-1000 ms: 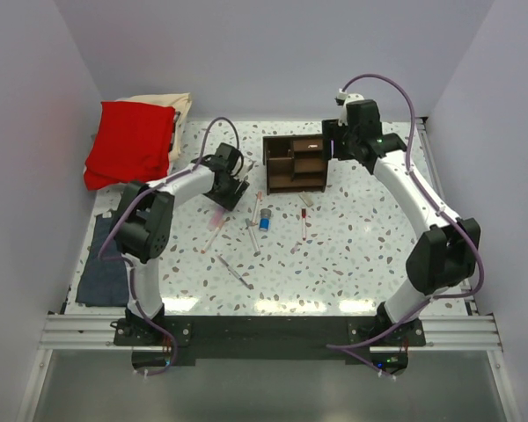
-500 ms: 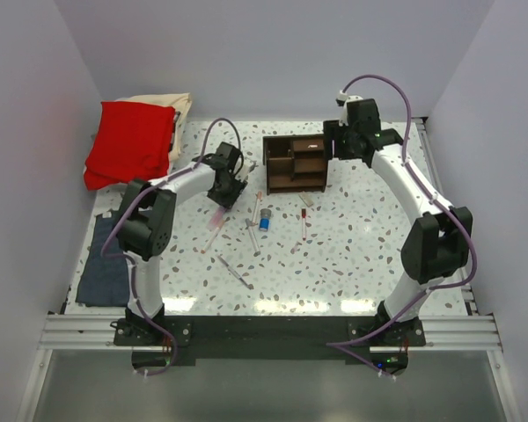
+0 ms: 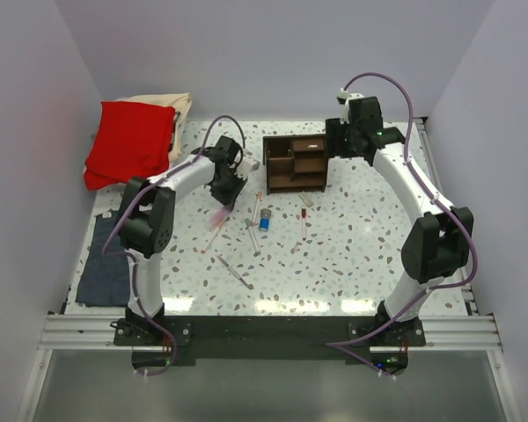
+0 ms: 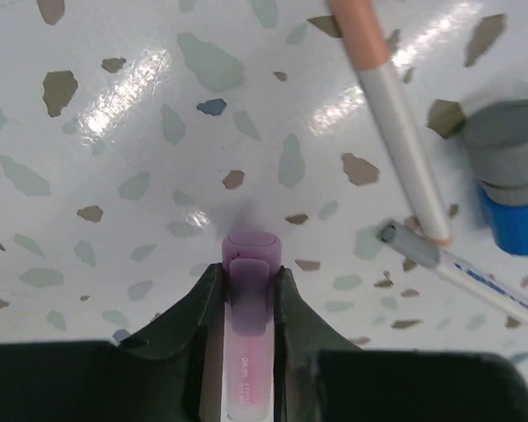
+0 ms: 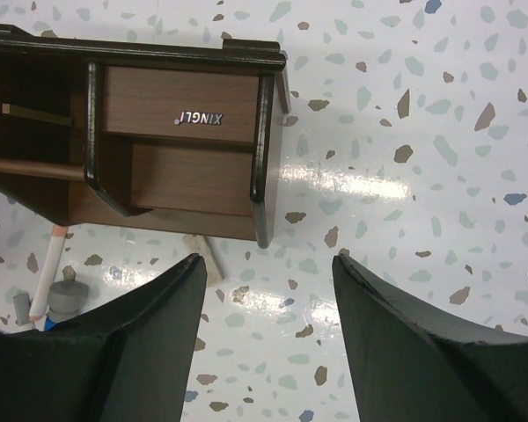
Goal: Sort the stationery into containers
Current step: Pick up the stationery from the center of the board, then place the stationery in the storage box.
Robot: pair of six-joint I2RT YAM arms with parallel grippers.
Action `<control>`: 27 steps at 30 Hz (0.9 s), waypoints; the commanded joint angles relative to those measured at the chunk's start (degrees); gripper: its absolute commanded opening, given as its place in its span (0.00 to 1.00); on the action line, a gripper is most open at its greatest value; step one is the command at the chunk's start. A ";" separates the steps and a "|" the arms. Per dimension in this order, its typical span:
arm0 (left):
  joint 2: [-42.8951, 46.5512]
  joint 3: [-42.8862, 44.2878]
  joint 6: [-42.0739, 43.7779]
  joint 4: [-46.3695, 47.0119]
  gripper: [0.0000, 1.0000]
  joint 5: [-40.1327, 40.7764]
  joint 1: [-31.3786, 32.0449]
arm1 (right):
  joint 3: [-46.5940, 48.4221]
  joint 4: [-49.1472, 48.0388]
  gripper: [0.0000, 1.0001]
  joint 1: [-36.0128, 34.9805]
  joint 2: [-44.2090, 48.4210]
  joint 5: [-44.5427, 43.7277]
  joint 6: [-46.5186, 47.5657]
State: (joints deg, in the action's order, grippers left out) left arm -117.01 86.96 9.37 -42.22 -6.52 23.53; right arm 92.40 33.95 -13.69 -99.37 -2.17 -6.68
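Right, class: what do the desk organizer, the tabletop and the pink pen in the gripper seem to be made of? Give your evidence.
The organizer: wood or veneer, dark brown, satin; faint grain shows. The tabletop: terrazzo-look, stone or printed laminate, glossy; glare streaks. The pen: probably translucent pink plastic; its cap glows through.

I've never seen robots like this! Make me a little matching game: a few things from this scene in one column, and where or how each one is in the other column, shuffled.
Things
1. pink pen
2. red cloth
3. blue-and-white cylinder
4. right gripper

Place or state
A. open and holding nothing, above the table beside the wooden organizer
B. loose on the table, near its middle
C. clamped between the fingers of the left gripper
D. piled at the far left corner

Pairs: 1-C, 2-D, 3-B, 4-A
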 commanded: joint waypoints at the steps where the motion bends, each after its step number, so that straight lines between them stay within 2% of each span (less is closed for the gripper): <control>1: 10.04 12.16 5.13 -4.27 0.00 -8.50 -0.41 | 0.94 0.41 0.63 0.60 1.90 -1.86 1.58; 3: 11.27 17.95 6.10 -4.19 0.00 -13.48 -0.33 | 0.33 -0.20 0.63 0.77 2.51 -1.96 1.84; 5: 12.42 19.91 6.10 -1.83 0.00 -18.67 -0.33 | -0.64 -0.73 0.63 0.95 3.22 -2.31 1.84; 6: 14.60 18.61 4.01 4.71 0.00 -22.53 -0.33 | -0.99 -1.17 0.64 1.21 3.39 -2.31 1.76; 8: 17.94 14.06 0.67 15.53 0.00 -24.93 -0.33 | -1.17 -1.17 0.69 1.39 3.48 -2.92 1.67; 9: 21.70 6.46 -3.17 30.03 0.00 -26.33 -0.33 | -1.08 -1.00 0.70 1.74 3.48 -3.36 1.84; 11: 24.89 -2.54 -5.75 47.57 0.00 -27.83 -0.33 | -1.26 -1.34 0.70 2.18 3.57 -3.71 2.02; 12: 26.21 -10.50 -8.72 64.20 0.00 -28.54 -0.33 | -1.43 -1.61 0.70 2.35 3.66 -4.06 2.28; 15: 22.82 -17.16 -14.70 85.64 0.00 -28.98 -0.41 | -1.61 -1.87 0.70 2.88 3.31 -4.59 2.54; 20: 14.98 -12.35 -17.63 91.25 0.00 -27.67 0.29 | -2.13 -2.57 0.70 3.24 3.40 -5.03 2.46; 27: 4.44 -5.05 -19.29 92.49 0.00 -26.79 0.47 | -3.28 -3.02 0.70 3.41 3.84 -5.30 2.28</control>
State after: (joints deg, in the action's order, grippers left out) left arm -110.45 75.44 -7.55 40.93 -33.67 23.73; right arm 89.41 32.62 -10.44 -98.94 -6.52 -5.04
